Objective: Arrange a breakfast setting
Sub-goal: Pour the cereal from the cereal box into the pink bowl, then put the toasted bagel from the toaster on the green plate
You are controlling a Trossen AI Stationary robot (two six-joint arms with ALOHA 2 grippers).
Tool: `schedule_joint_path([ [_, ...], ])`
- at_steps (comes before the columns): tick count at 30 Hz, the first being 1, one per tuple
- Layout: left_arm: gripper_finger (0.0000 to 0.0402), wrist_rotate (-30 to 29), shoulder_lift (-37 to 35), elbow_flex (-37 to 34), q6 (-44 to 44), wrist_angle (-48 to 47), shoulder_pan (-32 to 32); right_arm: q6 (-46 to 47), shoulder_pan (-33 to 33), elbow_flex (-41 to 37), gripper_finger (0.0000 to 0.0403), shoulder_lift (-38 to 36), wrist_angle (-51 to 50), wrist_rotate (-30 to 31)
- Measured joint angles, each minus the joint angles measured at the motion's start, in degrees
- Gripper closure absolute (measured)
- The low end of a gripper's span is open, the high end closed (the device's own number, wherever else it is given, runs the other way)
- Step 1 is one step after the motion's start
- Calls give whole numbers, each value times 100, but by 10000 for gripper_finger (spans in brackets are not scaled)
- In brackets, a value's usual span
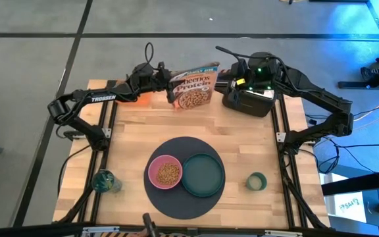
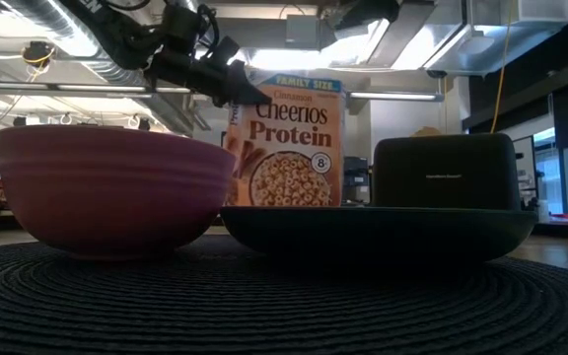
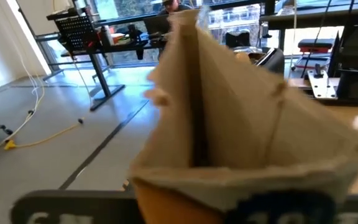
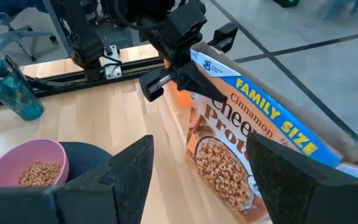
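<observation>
The left gripper, fingers closed on the upright Cheerios box, stands well behind the pink bowl; the right gripper, fingers spread and empty, waits beside the box.

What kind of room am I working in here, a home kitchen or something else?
Probably a lab or workshop, not a kitchen. The wooden table stands on bare grey concrete floor, exposed ducts run under the ceiling, and desks with equipment show beyond the cereal box.
</observation>
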Motion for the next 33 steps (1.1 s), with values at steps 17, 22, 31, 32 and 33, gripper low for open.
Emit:
schedule_joint_path([
  [17, 182, -148, -684, -7, 295, -94, 10, 564, 0, 0, 155, -15, -178, 583],
  [22, 170, -146, -1115, -7, 295, -99, 6, 627, 0, 0, 155, -105, -178, 602],
  [31, 167, -197, -1939, -4, 150, -243, -83, 746, -365, 0, 155, -289, -585, 690],
  [32, 167, -256, -2036, 36, 96, -327, -138, 747, -445, 0, 155, -300, -722, 691],
  [33, 167, -367, -2130, 133, 53, -537, -224, 741, -528, 0, 155, -307, -881, 689],
])
